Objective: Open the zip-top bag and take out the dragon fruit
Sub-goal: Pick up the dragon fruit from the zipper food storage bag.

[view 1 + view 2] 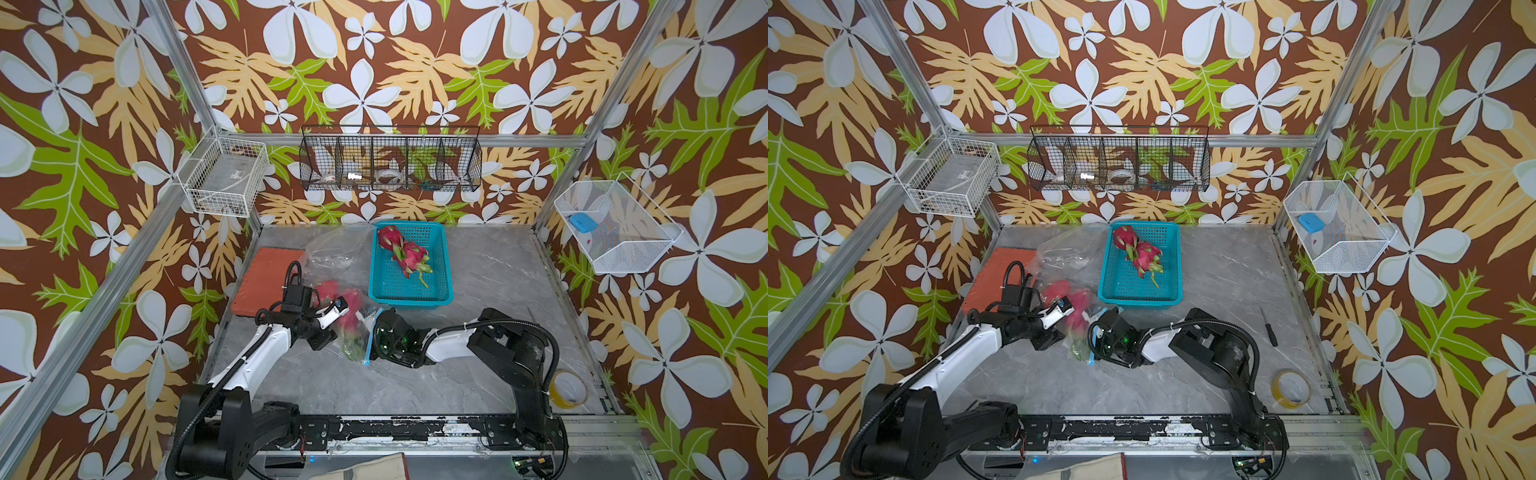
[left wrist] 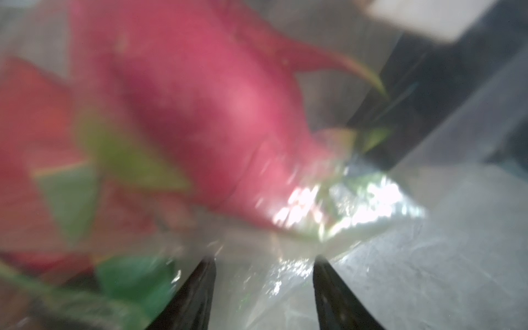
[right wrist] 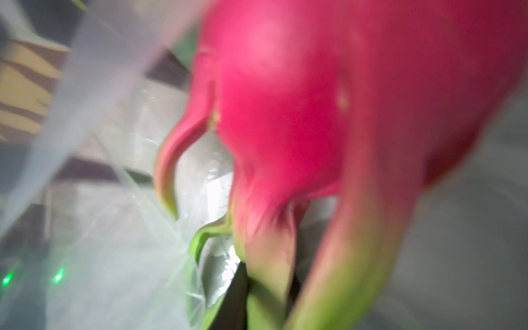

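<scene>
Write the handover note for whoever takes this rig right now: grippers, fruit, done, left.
Left gripper: open, jaws apart against the zip-top bag film.
Right gripper: at the bag's blue zip edge, apparently pinched on a green-tipped scale of the magenta bagged fruit; blurry, verify.
Fruit: two dragon fruit in the teal basket; the magenta one and a redder bagged fruit in the bag on the table.
Done: bag seems open, two fruit out. Left: extract the last two.
</scene>
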